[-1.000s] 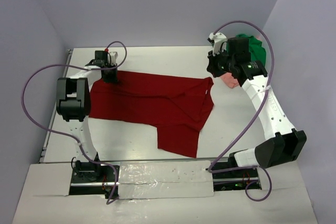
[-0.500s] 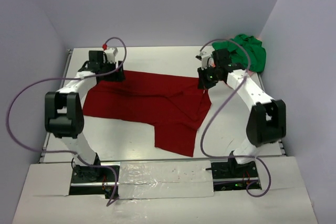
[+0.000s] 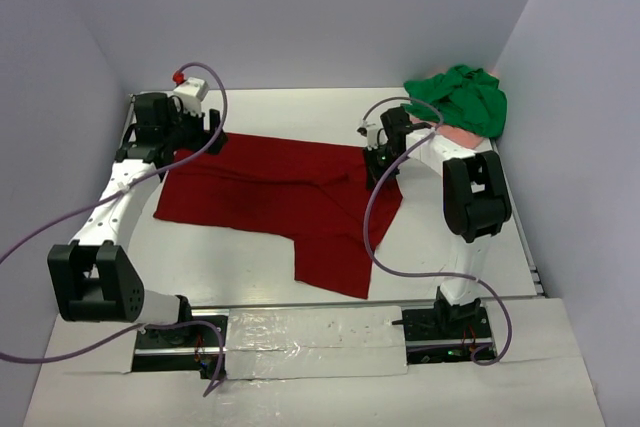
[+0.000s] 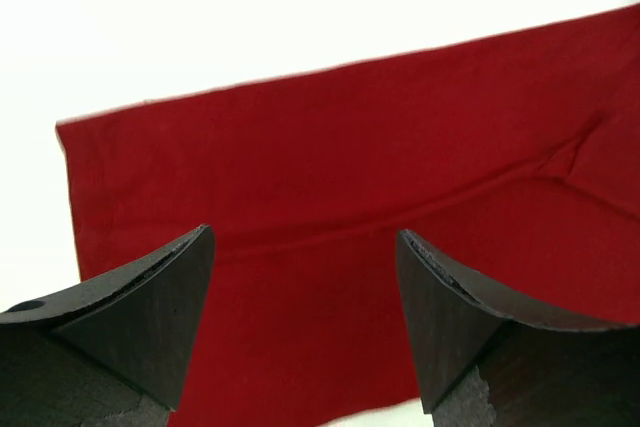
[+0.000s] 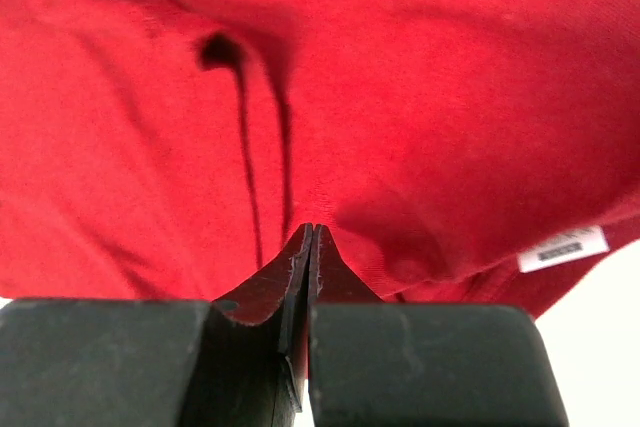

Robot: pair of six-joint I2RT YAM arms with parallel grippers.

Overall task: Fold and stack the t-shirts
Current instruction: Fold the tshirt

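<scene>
A dark red t-shirt [image 3: 270, 192] lies spread flat across the middle of the table, with one part reaching toward the front. My left gripper [image 3: 208, 137] hovers over its far left corner; in the left wrist view its jaws stand wide open [image 4: 303, 237] above the red cloth [image 4: 350, 167] with nothing between them. My right gripper [image 3: 377, 162] is at the shirt's right edge. In the right wrist view it is shut [image 5: 310, 229], tips against puckered red cloth [image 5: 420, 97] near a white label [image 5: 563, 247]. A green t-shirt [image 3: 462, 97] lies bunched on a pink one [image 3: 468, 135] at the back right.
The white table [image 3: 300, 107] is boxed in by grey walls at the left, back and right. Purple cables loop from both arms over the table's sides. A taped strip [image 3: 315, 332] runs between the arm bases at the front edge.
My left gripper has opened, let go of the shirt's far left corner and drawn back to the left. My right arm has swung in from the back right to the shirt's right edge, staying shut.
</scene>
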